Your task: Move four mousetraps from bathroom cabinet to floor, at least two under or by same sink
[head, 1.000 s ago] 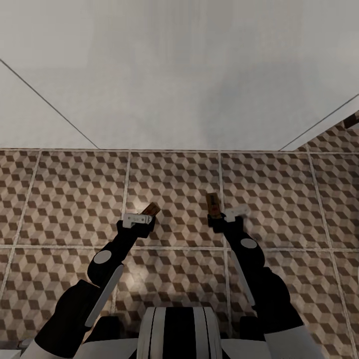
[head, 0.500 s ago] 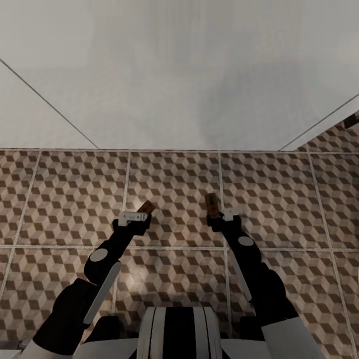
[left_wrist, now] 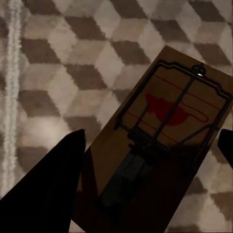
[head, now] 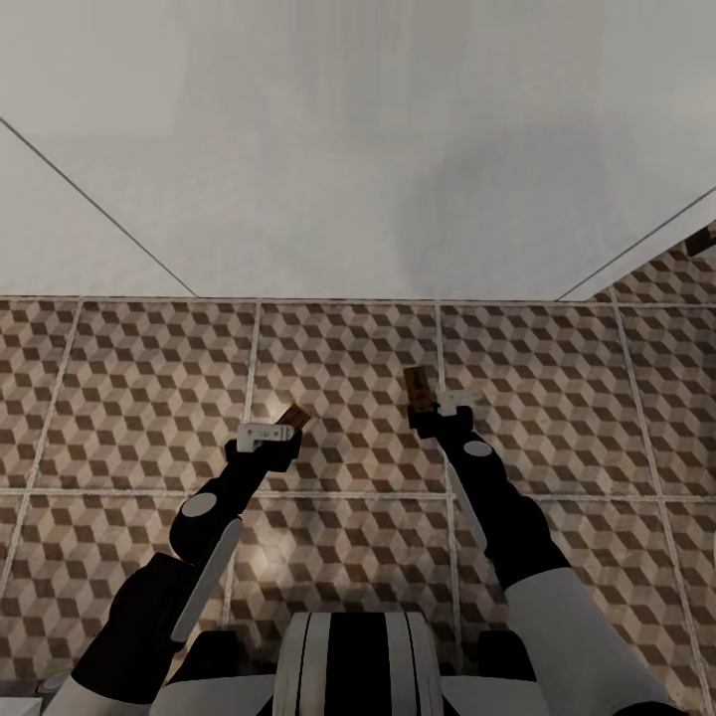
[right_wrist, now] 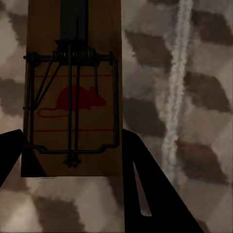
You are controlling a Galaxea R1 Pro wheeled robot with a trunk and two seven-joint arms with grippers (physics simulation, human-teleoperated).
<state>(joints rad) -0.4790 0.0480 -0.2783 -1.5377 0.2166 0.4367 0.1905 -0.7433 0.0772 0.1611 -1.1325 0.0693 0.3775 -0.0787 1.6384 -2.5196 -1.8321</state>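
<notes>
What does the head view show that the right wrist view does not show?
The head view adds both arms, the left gripper with its own mousetrap, and the plain white surface beyond the tiles. The right wrist view adds detail: the trap's wire spring and red mouse print. Both share the right gripper's mousetrap and the cube-patterned floor.
</notes>
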